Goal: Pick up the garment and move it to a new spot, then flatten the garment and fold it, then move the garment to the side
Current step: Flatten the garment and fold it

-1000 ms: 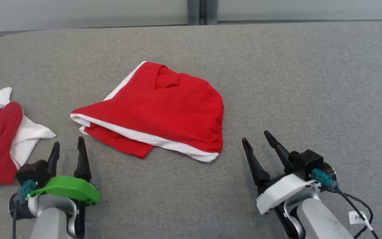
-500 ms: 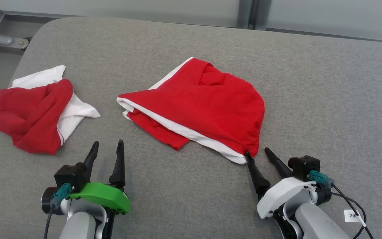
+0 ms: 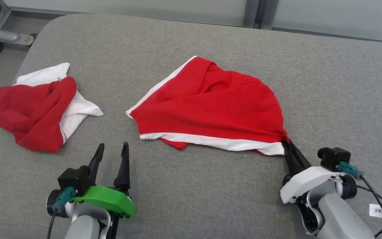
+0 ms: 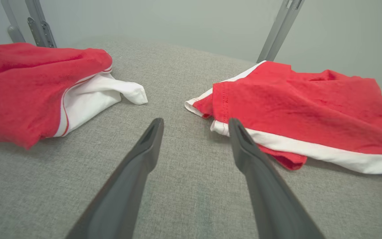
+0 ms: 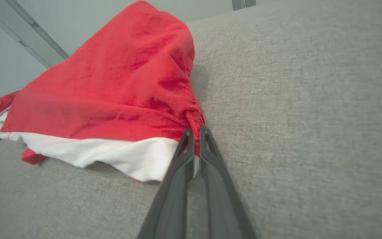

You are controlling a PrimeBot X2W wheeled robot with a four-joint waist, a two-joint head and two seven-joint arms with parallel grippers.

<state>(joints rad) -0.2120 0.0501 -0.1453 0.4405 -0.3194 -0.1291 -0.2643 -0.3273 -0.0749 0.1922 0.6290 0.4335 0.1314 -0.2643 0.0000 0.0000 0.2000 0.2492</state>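
Between the right gripper's point(image 3: 287, 143) pinched fingertips is a corner of the red-and-white garment point(image 3: 211, 103), which spreads ahead and left of that claw. The left gripper point(image 3: 113, 148) stands with fingers apart and empty, the garment ahead to its right.

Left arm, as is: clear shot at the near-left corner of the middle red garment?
Probably yes. The left tool is open, and just bare grey surface lies between it and that corner of the garment; the other heap sits off to its left.

The left gripper point(image 3: 113, 144) has a green shell point(image 3: 108, 200), the right gripper point(image 3: 286, 142) a white shell point(image 3: 305, 186); dark tapered fingers point(image 3: 123, 166), teal connectors point(image 3: 347, 167), black cable point(image 3: 371, 189).
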